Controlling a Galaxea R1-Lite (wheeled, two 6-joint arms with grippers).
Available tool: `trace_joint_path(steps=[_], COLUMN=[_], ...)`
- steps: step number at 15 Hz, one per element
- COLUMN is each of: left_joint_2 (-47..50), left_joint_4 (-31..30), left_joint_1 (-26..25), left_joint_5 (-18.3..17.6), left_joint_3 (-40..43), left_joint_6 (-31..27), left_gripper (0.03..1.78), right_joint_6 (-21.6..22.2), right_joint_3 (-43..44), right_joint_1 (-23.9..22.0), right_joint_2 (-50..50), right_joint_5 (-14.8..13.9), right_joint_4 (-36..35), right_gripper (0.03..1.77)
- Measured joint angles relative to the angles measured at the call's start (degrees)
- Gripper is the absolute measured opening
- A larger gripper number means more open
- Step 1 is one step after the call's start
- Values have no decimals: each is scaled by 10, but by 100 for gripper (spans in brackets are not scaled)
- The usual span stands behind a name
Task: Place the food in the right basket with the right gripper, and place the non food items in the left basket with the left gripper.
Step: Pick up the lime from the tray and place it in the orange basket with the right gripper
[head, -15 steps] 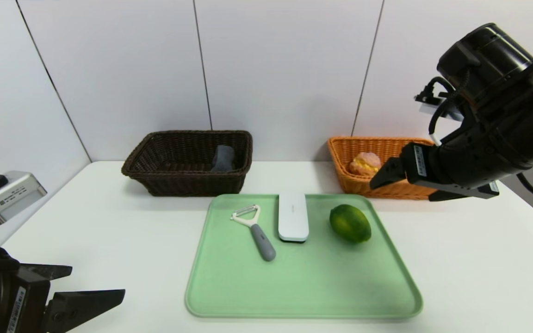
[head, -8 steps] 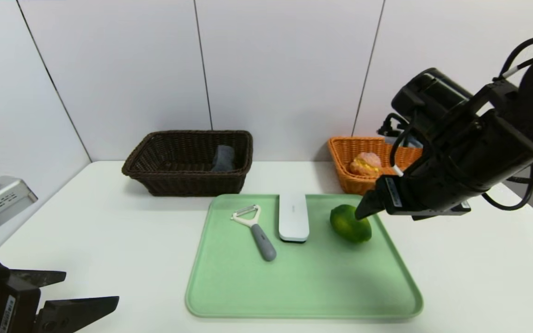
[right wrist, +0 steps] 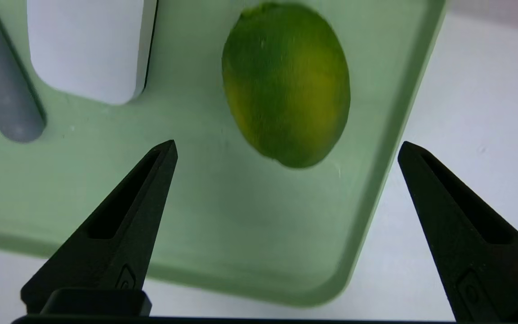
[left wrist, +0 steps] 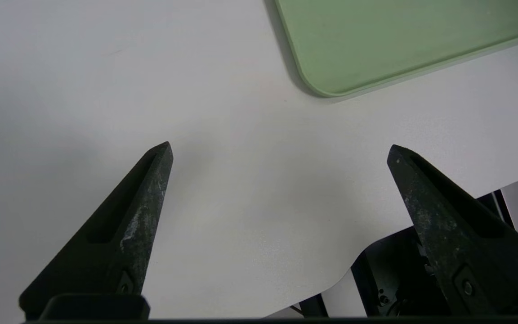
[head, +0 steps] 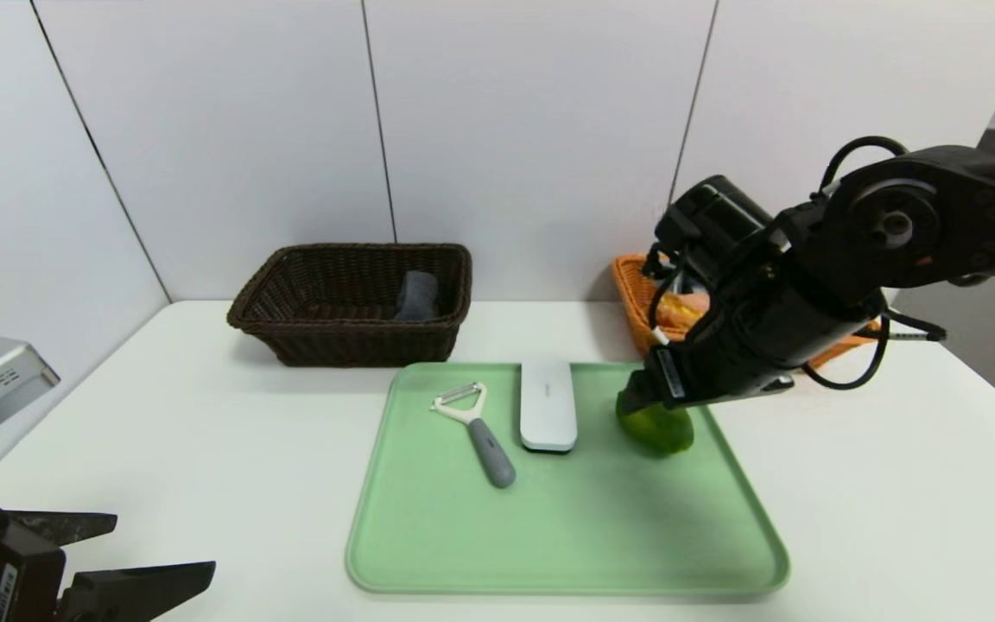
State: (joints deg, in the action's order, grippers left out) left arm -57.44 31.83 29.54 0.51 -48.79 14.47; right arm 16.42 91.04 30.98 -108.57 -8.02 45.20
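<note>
Three things lie on the green tray (head: 567,527): a peeler (head: 473,422), a white case (head: 548,403) and a green fruit (right wrist: 286,83) by its right rim. Over the fruit hangs the right gripper (right wrist: 286,148), jaws spread wide, not touching it. At the worktop's (head: 877,501) near left corner, the left gripper (left wrist: 279,150) sits with jaws spread, holding nothing.

Baskets: two, one dark brown wicker basket (head: 351,298) and one orange wicker basket (head: 640,289). Trays: one green tray (head: 567,527). On the tray: one peeler (head: 473,422), one white rectangular case (head: 548,404), one green mango (head: 660,432). Tools: two.
</note>
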Motion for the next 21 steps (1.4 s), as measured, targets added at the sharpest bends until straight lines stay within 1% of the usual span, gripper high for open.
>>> trace_joint_path(steps=[3,11,17,21], left_joint_2=[0,-4,-6,-12], left_joint_4=[0,-5,-6,-6], left_joint_1=[0,0,0,0], left_joint_5=[0,0,0,1], left_joint_3=[0,4,3,1], left_joint_6=[0,1,1,0], left_gripper=[169,169,169,169], right_joint_6=[-12,-18,-21,-23], right_joint_3=[0,5,8,8], right_joint_1=[0,-10,-21,-27], right_joint_2=[-18,-59,-85,-97], right_joint_5=[-3,-4,-5,-5], right_joint_4=[-15,-26,-65,-67], right_gripper=[170,170,170,170])
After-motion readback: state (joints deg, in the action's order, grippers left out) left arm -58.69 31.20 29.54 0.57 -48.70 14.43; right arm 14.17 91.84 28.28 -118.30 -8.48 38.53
